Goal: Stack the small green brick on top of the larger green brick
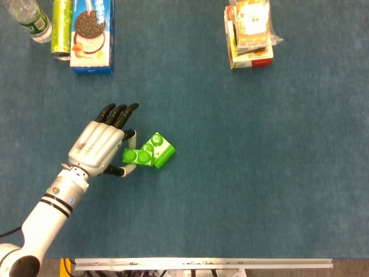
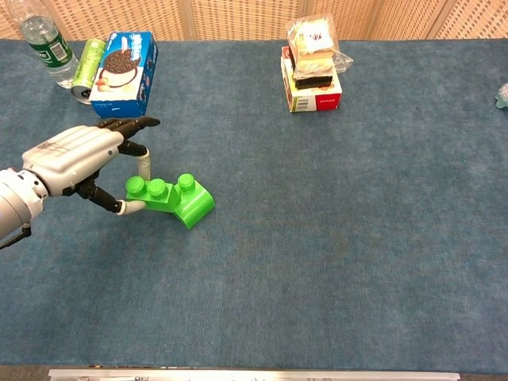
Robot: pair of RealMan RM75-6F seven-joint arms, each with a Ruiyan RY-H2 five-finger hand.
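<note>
Now your left hand (image 2: 79,163) is pinching the small green brick (image 2: 149,194) at its left side, overlapping the larger green brick (image 2: 192,203); whether it is resting on it is unclear.

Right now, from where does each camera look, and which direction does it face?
Head view: sits high and looks almost straight down at the blue table; shows the left hand and its forearm.
Chest view: sits lower and looks forward across the table to the wicker wall; shows the left hand.
Both share: the small green brick pinched by the left hand, against the larger green brick, and the cookie box.
</note>
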